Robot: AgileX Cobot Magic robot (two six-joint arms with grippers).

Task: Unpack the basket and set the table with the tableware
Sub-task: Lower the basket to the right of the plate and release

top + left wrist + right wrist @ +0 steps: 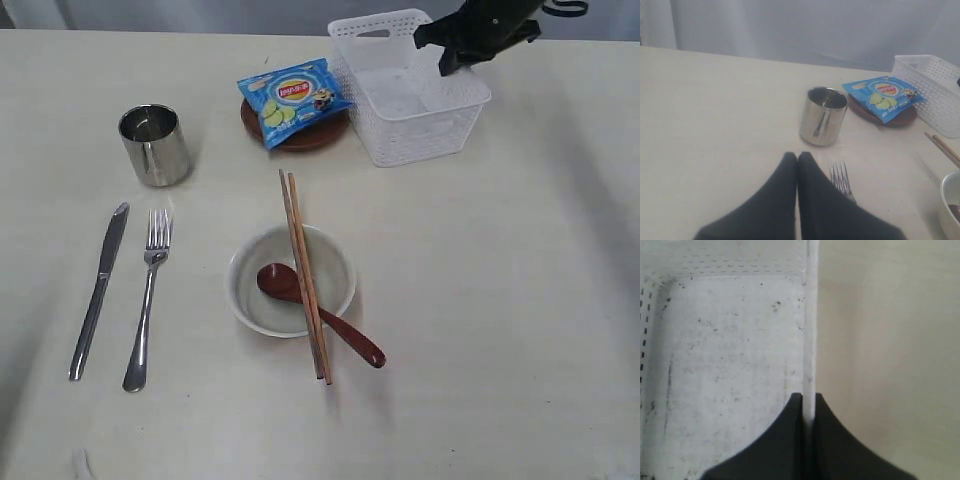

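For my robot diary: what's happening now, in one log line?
right gripper: shut on basket wall | left gripper: shut, empty | basket: empty

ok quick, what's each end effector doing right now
Left end effector: closed, holding nothing.
Right end effector: closed on the basket wall.

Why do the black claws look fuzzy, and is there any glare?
Left wrist view: the left gripper, close to the lens, is soft and dark; the shiny steel cup is sharper, with streaky reflections. Right wrist view: the right gripper and the white perforated plastic basket wall it pinches are slightly blurred. Exterior view: even light, faint shadows, no strong glare.
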